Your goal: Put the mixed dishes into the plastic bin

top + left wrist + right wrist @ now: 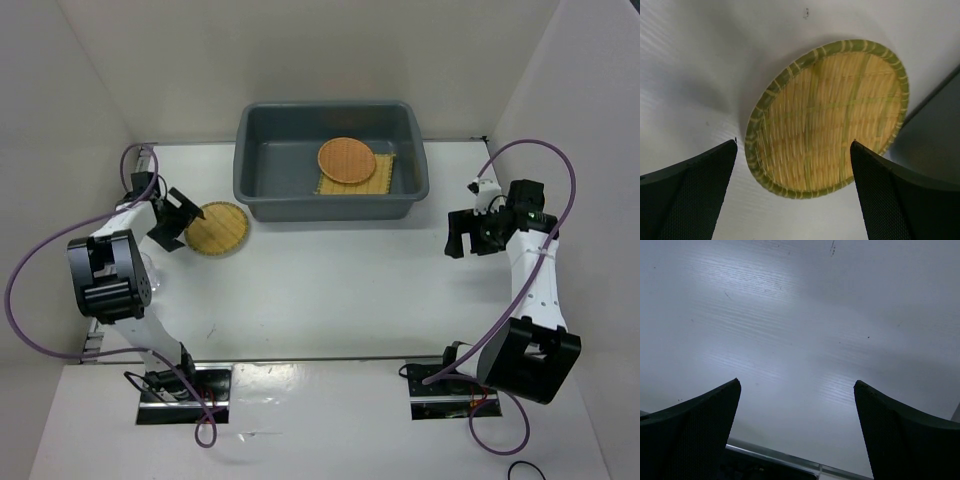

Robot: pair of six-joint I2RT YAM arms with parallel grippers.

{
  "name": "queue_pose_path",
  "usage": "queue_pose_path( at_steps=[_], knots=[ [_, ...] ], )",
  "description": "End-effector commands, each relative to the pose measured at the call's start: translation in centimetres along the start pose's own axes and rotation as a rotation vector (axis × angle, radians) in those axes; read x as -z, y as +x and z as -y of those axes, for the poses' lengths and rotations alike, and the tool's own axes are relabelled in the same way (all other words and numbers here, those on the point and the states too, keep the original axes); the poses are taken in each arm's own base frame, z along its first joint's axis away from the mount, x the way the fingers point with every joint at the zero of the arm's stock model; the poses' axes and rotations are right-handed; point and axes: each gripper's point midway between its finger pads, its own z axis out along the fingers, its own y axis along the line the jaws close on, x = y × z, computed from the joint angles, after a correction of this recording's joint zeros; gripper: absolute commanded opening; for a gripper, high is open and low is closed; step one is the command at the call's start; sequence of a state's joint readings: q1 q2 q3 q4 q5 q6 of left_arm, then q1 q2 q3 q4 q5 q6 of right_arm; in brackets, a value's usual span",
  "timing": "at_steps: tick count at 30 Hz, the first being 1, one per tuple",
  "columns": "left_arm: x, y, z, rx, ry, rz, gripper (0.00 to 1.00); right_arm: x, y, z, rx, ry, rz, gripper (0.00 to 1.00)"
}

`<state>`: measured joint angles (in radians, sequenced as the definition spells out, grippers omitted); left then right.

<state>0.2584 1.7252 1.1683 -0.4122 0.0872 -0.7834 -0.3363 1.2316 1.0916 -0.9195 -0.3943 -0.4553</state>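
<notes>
Left gripper [174, 222]: jaws wide apart, nothing held. Round woven plate [827, 117] lies flat on the desk [330, 290], beneath and a little ahead of the fingertips. It spans most of the gap between them. No contact that I can see.

Right gripper [795, 381]: also spread wide and empty, only bare desk under it. None of the task's pieces near it.

Plastic bin [262, 190]: off to the right of the left gripper, its near wall just past the plate's edge. Orange-brown disc [347, 159] already inside, resting on the square yellow mat [388, 181]. Small clear piece: faintly visible in the top view, beside the left arm.

Risks, as I judge them:
- Plate is flat and thin. Closing on it from above may only shove it along the desk, with no edge for the gripper to bite.
- Rim is rounded and woven. A pinch on one edge could slip, or leave the plate hanging and swinging.
- Bin wall stands close. A low carry could knock the plate against the rolled rim and drop it outside.
- Wrist view is blurred, so my alignment over the plate's rim is uncertain
</notes>
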Motion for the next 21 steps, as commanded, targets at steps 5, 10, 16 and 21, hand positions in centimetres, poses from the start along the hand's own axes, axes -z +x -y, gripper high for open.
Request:
queue_pose_path(
  at_steps=[5,10,16,21],
  knots=[
    [-3.9,2.2,-1.4,-0.009,0.121,-0.127,0.99,0.2,-1.4,0.7,0.005,0.033,0.057,0.98],
    [-5.0,2.8,-1.3,-0.027,0.201,-0.166,0.93,0.2,-1.3,1.5,-0.017,0.048,0.072,0.98],
    [-6.6,4.4,-1.5,0.001,0.289,-0.251,0.55,0.2,-0.5,2.6,-0.058,0.067,0.06,0.98],
    [-7.5,4.4,-2.6,0.023,0.244,-0.265,0.05,0.4,-0.1,3.5,-0.087,0.082,0.056,0.98]
  ],
)
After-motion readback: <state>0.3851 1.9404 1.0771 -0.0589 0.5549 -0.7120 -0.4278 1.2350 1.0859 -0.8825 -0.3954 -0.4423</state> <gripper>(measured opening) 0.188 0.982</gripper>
